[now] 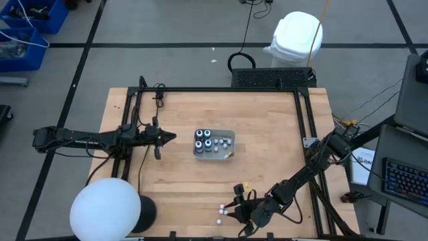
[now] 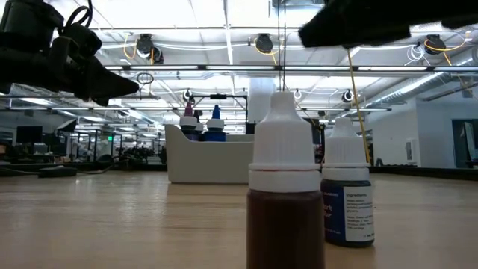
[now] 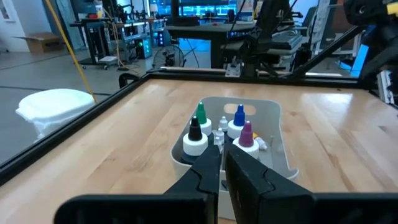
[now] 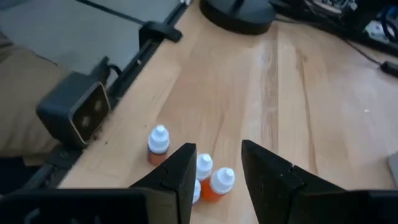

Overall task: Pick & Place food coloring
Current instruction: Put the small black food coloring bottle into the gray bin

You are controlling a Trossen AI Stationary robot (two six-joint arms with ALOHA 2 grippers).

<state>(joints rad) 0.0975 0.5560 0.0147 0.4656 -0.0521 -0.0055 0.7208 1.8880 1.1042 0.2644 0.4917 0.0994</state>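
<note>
Drop your half-open, empty right gripper (image 4: pixel 214 171) straight over one small white-capped orange dropper bottle (image 4: pixel 219 184), avoiding its neighbours; left gripper (image 3: pixel 222 163) waits shut, empty

The dark left arm reaches level across the table, its left gripper (image 3: pixel 222 168) pinched nearly closed. The dark right arm angles low, its right gripper (image 4: pixel 214 163) parted and empty.

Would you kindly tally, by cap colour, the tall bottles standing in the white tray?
green-capped bottle: 1
blue-capped bottle: 1
black-capped bottle: 1
purple-capped bottle: 1
Total: 4, all in the tray.
</note>
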